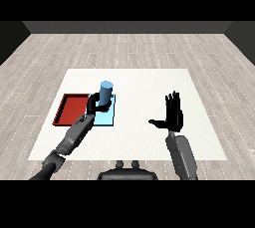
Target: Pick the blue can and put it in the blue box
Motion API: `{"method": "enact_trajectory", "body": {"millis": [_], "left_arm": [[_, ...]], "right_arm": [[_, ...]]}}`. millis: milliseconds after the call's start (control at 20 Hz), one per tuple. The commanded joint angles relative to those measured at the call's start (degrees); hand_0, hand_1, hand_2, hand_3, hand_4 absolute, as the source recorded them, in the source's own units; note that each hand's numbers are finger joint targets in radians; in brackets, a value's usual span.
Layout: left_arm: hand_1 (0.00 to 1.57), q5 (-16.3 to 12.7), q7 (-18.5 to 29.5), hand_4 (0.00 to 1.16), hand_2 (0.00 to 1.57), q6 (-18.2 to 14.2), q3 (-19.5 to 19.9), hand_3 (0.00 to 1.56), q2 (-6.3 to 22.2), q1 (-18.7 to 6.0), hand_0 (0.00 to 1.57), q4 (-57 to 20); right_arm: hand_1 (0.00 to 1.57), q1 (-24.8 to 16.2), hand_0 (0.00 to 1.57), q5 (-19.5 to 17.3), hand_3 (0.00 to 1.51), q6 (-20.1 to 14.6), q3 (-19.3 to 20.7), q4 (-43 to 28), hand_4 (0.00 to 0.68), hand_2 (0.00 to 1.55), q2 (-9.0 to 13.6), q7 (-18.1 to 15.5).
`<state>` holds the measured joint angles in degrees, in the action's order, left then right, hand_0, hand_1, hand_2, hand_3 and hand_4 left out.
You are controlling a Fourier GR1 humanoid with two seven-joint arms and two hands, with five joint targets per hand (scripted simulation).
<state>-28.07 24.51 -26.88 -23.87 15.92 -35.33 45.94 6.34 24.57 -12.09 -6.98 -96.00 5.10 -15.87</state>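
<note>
The blue can stands upright over the light blue tray, at its far end. My left hand is curled round the can's lower part, so the can's base is hidden and I cannot tell whether it rests on the tray. My right hand is held up over the table's right half, fingers straight and thumb out to the left, holding nothing.
The red tray lies right beside the blue tray on its left. The white table stretches beyond and to the right of both trays.
</note>
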Motion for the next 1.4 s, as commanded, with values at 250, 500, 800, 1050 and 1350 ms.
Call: {"method": "enact_trajectory", "body": {"millis": [250, 500, 800, 1050, 1350], "left_arm": [[1.57, 8.4, -15.0, 1.00, 1.52, -5.7, -4.3, 1.40, -1.4, -8.6, 1.57, -19.5], [0.73, 10.0, -26.7, 0.91, 0.69, -3.4, -6.3, 0.48, -3.6, -10.4, 0.73, -31.3], [1.32, 9.7, -23.8, 0.75, 1.15, -7.0, -2.5, 0.20, -9.7, -11.0, 1.32, -41.6], [1.17, 5.8, -21.1, 0.69, 1.02, -2.3, 3.2, 0.00, -7.1, -11.3, 1.17, -43.3], [0.00, 10.1, -25.8, 0.00, 0.00, -0.5, 0.9, 0.00, -7.4, -15.7, 0.00, -45.5]], "right_arm": [[0.00, 4.2, 0.00, 2.8, 0.00, 1.7, 4.2, 5.2, 0.000, 0.00, 0.4, 0.6], [0.00, 1.2, 0.00, 2.7, 0.00, 2.9, 3.9, 5.3, 0.000, 0.00, -0.3, -2.2], [0.00, -0.6, 0.00, 0.8, 0.00, 2.5, 2.3, 7.0, 0.000, 0.00, -2.4, -4.2], [0.00, 2.0, 0.00, 1.5, 0.00, 4.4, 5.4, 10.6, 0.000, 0.00, 0.1, -4.1], [0.00, 2.9, 0.00, 3.2, 0.00, 4.8, 7.7, 10.0, 0.000, 0.00, 0.7, -2.4]]}}
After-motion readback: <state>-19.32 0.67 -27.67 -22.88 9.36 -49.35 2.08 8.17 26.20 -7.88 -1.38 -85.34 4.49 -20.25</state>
